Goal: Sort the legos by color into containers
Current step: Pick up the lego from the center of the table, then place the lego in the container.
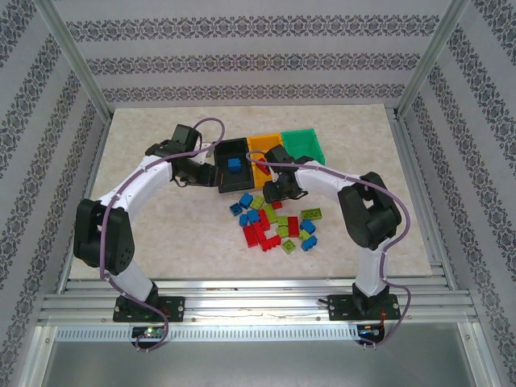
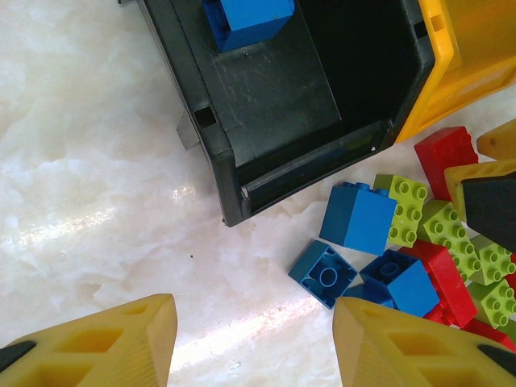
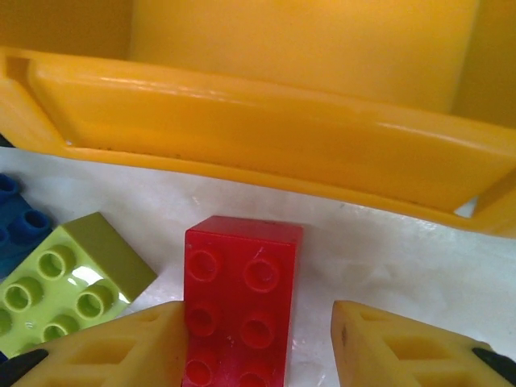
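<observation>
The black bin (image 1: 232, 150) holds one blue brick (image 1: 235, 165), with the orange-yellow bin (image 1: 260, 145) and the green bin (image 1: 305, 143) in a row to its right. Loose blue, red and lime legos (image 1: 278, 222) lie in a pile in front of the bins. My left gripper (image 2: 254, 339) is open over bare table beside the black bin's (image 2: 274, 105) near corner, with blue bricks (image 2: 322, 274) just to its right. My right gripper (image 3: 256, 322) is open around a red brick (image 3: 238, 298) lying studs-up before the orange-yellow bin's wall (image 3: 258, 137). The left finger touches it; the right finger stands apart.
A lime brick (image 3: 68, 282) and a blue brick (image 3: 16, 222) lie left of the red one. My right gripper's finger (image 2: 492, 193) shows over the pile in the left wrist view. The marble table (image 1: 145, 145) has free room on its left side and at the far right.
</observation>
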You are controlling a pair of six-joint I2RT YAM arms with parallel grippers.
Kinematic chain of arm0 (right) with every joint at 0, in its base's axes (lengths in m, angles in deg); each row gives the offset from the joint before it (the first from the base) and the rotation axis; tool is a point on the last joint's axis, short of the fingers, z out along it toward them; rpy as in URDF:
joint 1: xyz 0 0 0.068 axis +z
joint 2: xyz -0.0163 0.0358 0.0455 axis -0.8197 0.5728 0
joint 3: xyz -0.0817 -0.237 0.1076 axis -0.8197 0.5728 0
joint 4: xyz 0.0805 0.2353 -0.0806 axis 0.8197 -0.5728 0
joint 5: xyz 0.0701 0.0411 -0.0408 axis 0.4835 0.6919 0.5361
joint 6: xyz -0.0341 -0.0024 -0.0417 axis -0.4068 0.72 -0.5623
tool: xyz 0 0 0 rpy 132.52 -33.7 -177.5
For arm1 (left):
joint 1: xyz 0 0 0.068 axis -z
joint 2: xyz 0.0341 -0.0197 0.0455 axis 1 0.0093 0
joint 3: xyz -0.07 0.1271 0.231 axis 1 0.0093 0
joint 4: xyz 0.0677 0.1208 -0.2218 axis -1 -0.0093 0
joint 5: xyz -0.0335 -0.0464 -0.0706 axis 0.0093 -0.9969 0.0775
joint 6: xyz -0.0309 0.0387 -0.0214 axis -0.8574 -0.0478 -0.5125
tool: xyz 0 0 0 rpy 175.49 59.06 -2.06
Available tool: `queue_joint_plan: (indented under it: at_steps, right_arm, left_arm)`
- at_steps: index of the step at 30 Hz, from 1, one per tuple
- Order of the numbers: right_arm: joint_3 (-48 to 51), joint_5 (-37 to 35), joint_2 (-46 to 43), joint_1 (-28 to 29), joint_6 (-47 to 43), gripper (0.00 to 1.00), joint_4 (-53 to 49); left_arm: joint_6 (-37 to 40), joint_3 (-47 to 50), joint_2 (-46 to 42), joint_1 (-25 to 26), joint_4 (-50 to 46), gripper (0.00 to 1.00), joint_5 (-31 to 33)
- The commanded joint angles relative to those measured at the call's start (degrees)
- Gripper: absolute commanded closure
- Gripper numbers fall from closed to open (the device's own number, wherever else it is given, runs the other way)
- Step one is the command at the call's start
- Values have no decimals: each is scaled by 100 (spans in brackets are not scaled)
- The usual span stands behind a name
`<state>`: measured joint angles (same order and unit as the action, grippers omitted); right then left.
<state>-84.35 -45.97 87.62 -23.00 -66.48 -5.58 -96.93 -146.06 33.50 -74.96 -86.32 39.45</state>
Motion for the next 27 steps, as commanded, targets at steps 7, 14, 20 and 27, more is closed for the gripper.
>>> queue_joint_plan:
  at_steps: [7,14,20,27]
  right_arm:
    - [25,90,285,176,116,51,63]
    - [-31,3,208,189,54,65,-41]
    - [66,-137,-246,196,27,68,8]
    - [-201,-406,-754,145,-106,68,174]
  left_arm:
    - [96,-120,18,-20,-187,46,-35]
    - [112,-129,2,-19,-198,46,-8]
    - [115,-120,-25,-11,-192,46,-6]
    - [115,-119,-32,-9,-175,46,-38]
